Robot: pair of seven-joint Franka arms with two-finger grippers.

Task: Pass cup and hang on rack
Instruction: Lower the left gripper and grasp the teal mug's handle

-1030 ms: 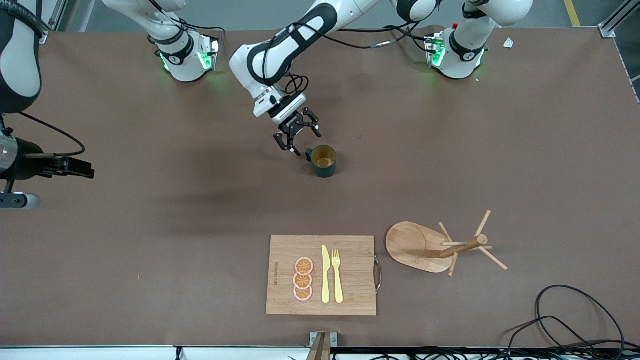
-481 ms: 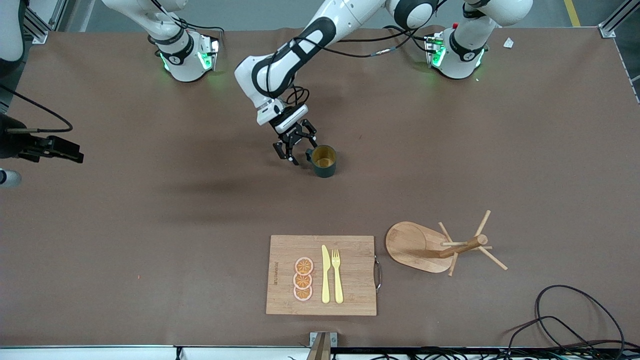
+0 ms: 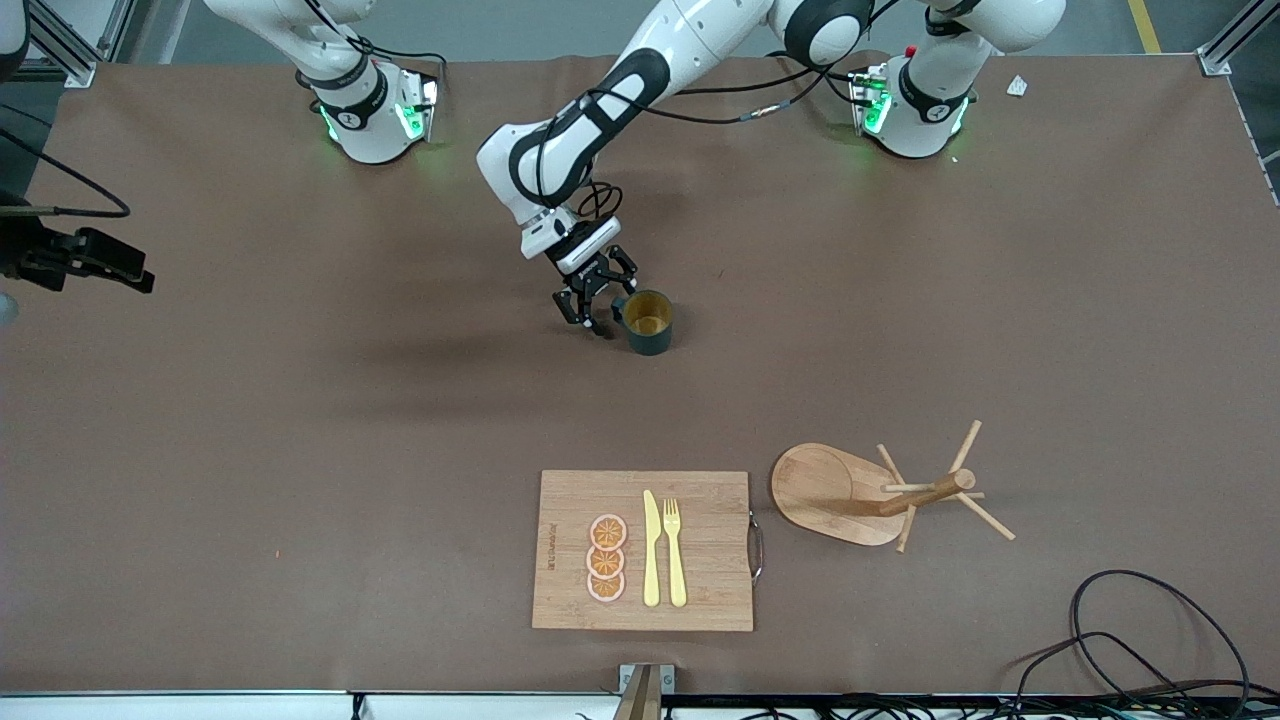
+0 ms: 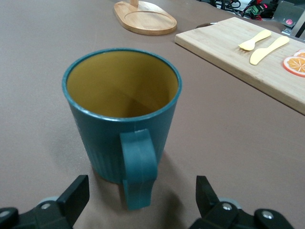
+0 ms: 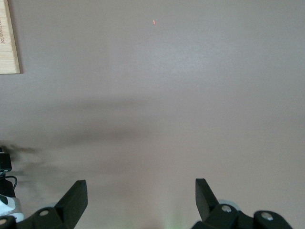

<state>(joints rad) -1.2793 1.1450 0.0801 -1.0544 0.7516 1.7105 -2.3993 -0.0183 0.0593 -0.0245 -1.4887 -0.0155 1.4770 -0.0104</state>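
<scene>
Left arm reaches in from its base, elbow bent, wrist angled down — left claw (image 3: 601, 303) low over the surface, fingers (image 4: 74, 195) spread wide. Right claw (image 5: 141, 200) up high (arm rising), fingers parted, pointing down.

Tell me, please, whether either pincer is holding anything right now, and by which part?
Nothing is held. The left pincer is open at the cup, its handle between the fingers, ungripped. The right pincer is open over bare table.
</scene>
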